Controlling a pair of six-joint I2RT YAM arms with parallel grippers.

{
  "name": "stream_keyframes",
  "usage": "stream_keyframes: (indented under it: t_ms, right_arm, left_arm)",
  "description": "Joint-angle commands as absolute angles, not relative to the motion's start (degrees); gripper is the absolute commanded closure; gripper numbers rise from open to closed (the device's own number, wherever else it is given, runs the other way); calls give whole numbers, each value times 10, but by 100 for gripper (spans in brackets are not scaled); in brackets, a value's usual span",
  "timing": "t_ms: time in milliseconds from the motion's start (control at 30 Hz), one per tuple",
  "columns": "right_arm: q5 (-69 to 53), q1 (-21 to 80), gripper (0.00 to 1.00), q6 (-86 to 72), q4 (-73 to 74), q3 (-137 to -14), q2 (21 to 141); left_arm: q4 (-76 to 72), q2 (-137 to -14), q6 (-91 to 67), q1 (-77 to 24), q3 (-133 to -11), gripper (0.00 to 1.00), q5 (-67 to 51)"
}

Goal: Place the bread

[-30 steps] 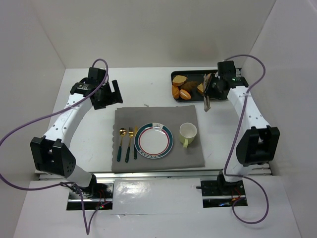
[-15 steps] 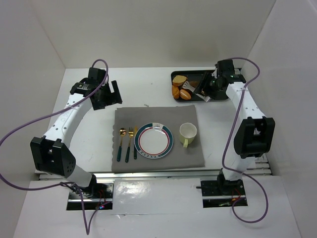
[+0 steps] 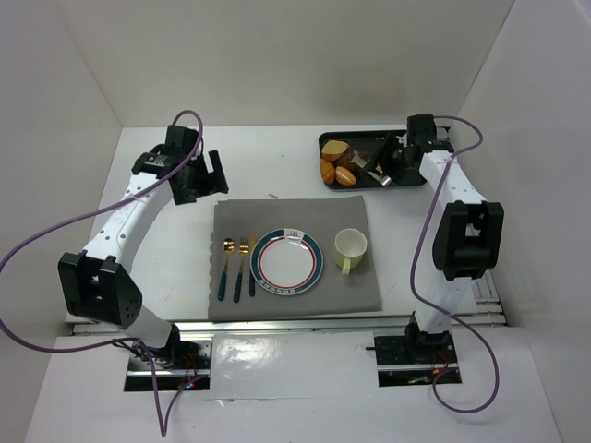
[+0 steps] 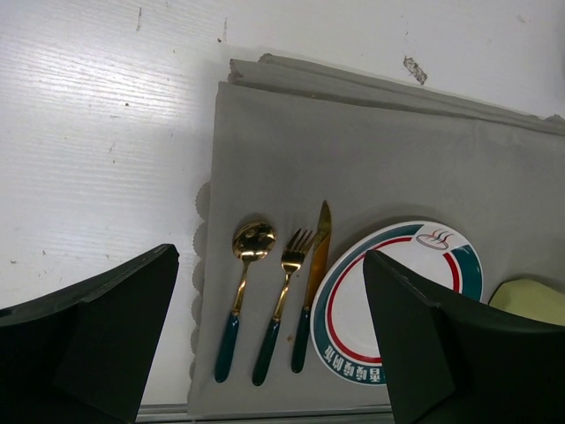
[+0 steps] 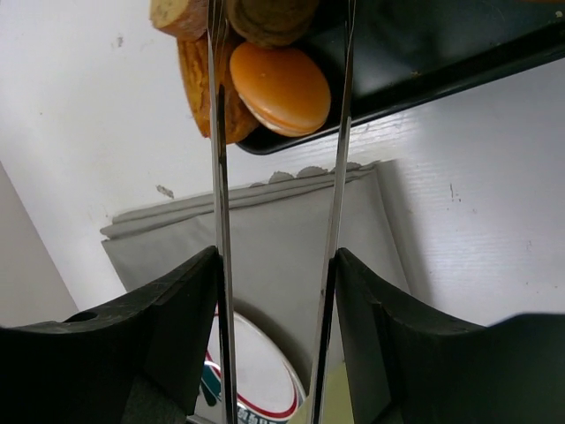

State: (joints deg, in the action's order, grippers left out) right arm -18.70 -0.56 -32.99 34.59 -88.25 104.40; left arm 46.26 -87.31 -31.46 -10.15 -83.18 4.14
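placemat [image 4: 371,159]: was matt cloth
plate [image 4: 353,309]: looked glossy, glazed
spoon [image 4: 252,240]: was shiny metal
tongs [image 5: 219,221]: were polished metal
bun [image 5: 281,88]: had smooth glossy crust
tray [image 5: 424,53]: looked smooth

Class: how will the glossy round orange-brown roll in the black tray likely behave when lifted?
The glossy round orange-brown roll looks domed and smooth, so it may slip or turn between the thin metal tongs. It is probably light and soft; a hard squeeze could dent it. Touching it, other bread pieces may shift.
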Motion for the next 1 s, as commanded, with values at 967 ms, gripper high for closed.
stream_keyframes:
  t_ms: [967]
  right_arm:
    - [-161,-14,74,-318,306,-902,1000]
  left_arm:
    - [450,-881,-298,-98,-854,1,40]
